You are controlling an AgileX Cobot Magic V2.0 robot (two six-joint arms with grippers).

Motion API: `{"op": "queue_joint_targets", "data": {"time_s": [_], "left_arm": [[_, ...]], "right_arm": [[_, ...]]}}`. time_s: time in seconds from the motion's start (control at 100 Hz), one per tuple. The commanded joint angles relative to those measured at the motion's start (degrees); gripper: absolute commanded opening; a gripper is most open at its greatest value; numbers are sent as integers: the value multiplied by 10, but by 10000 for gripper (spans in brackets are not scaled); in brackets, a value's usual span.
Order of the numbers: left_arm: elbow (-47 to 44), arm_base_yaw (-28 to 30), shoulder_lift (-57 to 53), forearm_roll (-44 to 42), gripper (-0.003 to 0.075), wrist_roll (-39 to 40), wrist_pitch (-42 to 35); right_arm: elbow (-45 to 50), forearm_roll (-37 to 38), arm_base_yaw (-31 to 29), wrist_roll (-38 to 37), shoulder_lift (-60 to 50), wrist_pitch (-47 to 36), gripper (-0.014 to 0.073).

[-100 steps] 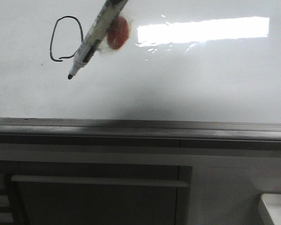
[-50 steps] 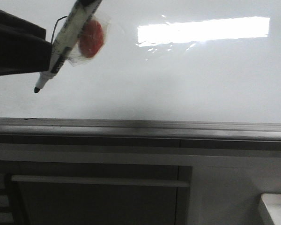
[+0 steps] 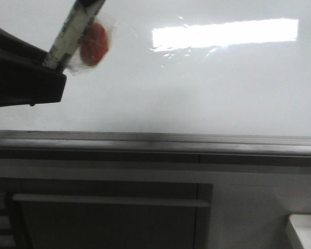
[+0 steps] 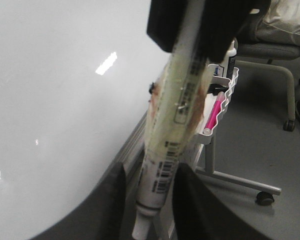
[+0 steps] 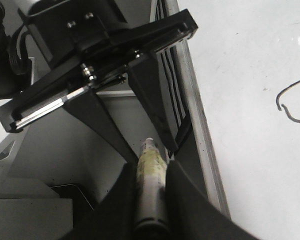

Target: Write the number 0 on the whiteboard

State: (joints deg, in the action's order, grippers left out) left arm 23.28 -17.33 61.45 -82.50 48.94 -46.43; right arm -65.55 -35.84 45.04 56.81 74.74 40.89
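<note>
The number 0 [image 5: 278,101] shows only as a piece of thin black outline on the whiteboard [image 3: 223,88] in the right wrist view; in the front view the marker and the wrapped red piece beside it stand in front of where it lies. The right gripper [image 5: 150,167] is clamped on the marker [image 3: 72,28], whose long axis slants down toward the board's lower rail, tip end lowest. The left gripper's fingers [image 4: 115,200] are parted and straddle that tip end without clearly pinching it, so the left arm looks nearer the drawn oval, and a handover or capping seems likely next
</note>
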Motion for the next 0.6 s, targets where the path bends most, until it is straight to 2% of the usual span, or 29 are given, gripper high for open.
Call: {"op": "queue_joint_targets", "data": {"time_s": [0.0, 0.07, 0.32, 0.39, 0.43, 0.45, 0.46, 0.53, 0.59], "left_arm": [[18, -1, -4, 1, 74, 5, -28], [18, -1, -4, -3, -22, 5, -36], [18, -1, -4, -4, -20, 8, -46], [18, -1, -4, -4, -20, 8, -49], [18, -1, -4, -4, -20, 8, -49], [18, -1, -4, -3, -20, 8, -47], [18, -1, -4, -2, -20, 8, -44], [18, 1, -4, 39, -20, 24, -7], [18, 1, -4, 111, -20, 37, 37]], "right_arm": [[-16, -12, 1, 0, -19, -19, -51], [-16, -14, 1, 0, -19, -19, -51], [-16, -18, 1, 0, -19, -31, -50], [-16, -18, 1, 1, -19, -35, -15], [-16, -18, 1, 2, -19, -35, 51], [-16, -12, 1, 4, -19, -38, 118], [-16, -12, 1, 4, -19, -38, 118], [-16, -9, -5, 4, -19, -52, 358], [-16, -9, -12, 3, -19, -69, 528]]}}
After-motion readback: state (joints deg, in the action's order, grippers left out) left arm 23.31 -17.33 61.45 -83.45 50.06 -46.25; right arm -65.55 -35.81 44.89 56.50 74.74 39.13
